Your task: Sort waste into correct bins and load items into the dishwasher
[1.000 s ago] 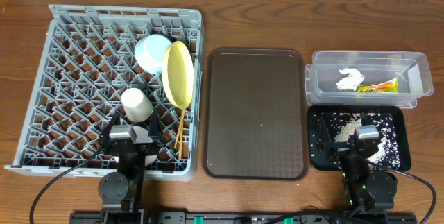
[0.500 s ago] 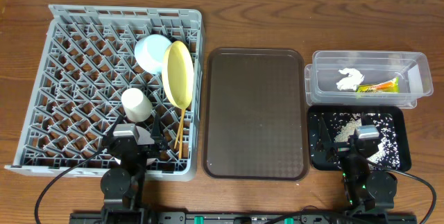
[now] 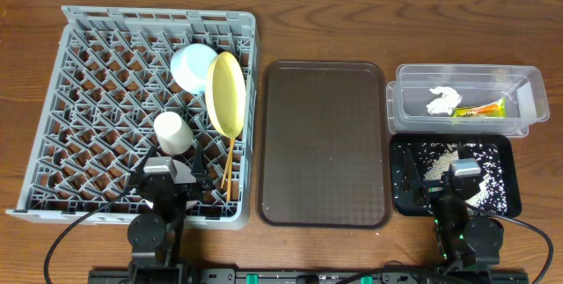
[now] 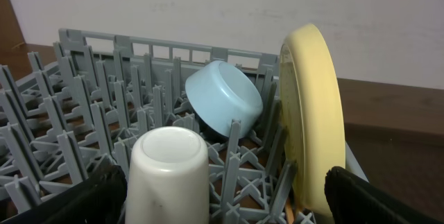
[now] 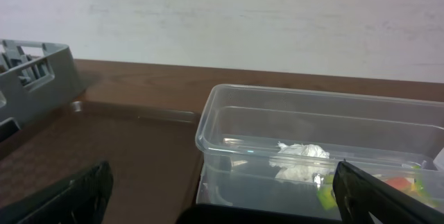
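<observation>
My left gripper (image 4: 225,197) has shifted slightly and settled at the dish rack's (image 3: 106,82) near edge; right gripper (image 5: 225,200) unchanged. Both gape wide, empty. I judge the task complete.

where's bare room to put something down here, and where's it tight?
Brown tray, between dish rack and black tray, is bare. Rack's left half holds nothing. Crowded: rack's right side with bowl, plate, cup, chopsticks; clear tub holds napkin and wrapper; black tray is strewn with rice.
</observation>
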